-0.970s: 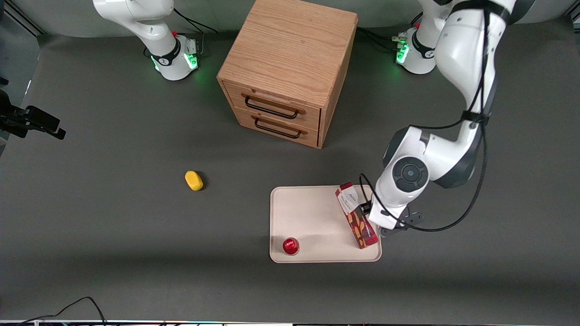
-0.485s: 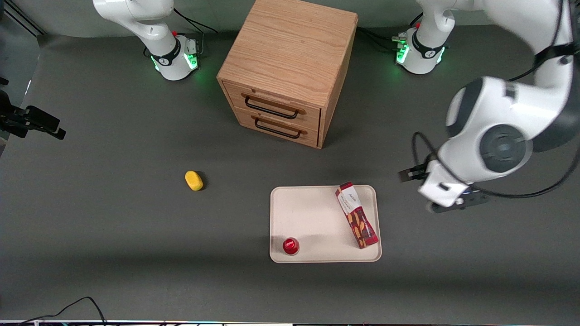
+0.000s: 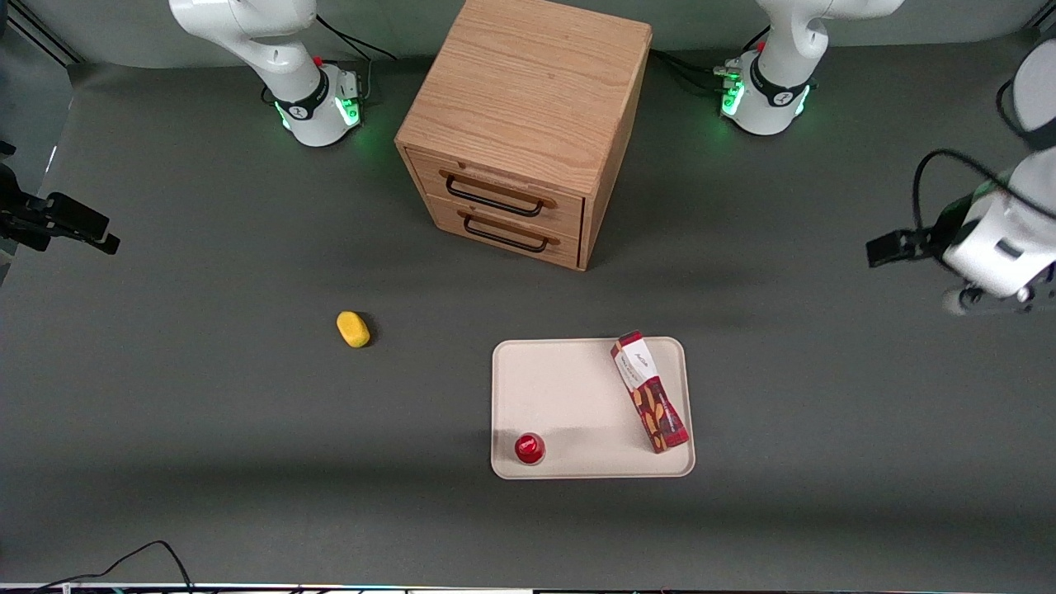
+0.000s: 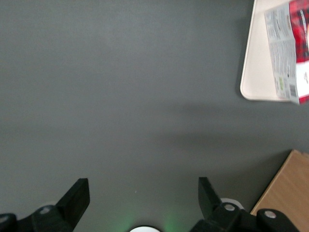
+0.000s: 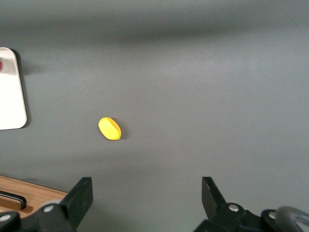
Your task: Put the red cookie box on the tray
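Gripper (image 4: 143,195) hangs high over bare table toward the working arm's end, fingers spread wide, nothing between them. Red cookie box (image 3: 649,403) lies on the tray (image 3: 569,388), well apart.

Cookie box (image 3: 649,392) on tray (image 3: 569,388); pincer (image 4: 144,197) well apart.

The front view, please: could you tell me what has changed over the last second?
The left arm has drawn back from the red cookie box, rising and swinging toward the working arm's end of the table. Its claw now hangs open over bare tabletop, holding nothing. The box itself has stayed where it lay on the tray, as have the small red cap, the yellow object and the wooden drawer cabinet.
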Robot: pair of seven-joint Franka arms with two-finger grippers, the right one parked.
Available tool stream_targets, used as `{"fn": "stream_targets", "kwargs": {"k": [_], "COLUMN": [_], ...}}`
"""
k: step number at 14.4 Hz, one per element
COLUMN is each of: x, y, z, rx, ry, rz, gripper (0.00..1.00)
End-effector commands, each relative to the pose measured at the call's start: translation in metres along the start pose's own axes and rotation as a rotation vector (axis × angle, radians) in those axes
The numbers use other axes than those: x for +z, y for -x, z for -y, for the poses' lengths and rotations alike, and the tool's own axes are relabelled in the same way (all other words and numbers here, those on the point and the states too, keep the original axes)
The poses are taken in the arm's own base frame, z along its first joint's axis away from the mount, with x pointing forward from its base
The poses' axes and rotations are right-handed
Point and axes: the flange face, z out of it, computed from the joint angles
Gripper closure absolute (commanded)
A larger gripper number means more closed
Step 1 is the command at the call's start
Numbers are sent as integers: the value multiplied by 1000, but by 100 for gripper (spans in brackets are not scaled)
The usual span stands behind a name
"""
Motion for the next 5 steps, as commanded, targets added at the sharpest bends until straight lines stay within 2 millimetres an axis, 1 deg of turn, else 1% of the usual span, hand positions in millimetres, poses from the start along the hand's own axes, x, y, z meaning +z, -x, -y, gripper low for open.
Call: {"fn": "stream_targets", "kwargs": {"k": [1, 3, 5], "x": [3, -2, -8], "y": [49, 50, 50], "z": [16, 26, 27], "rx": [72, 66, 64], "ry": [26, 30, 30], "rz": [-59, -66, -73], "gripper": [0, 0, 0]}}
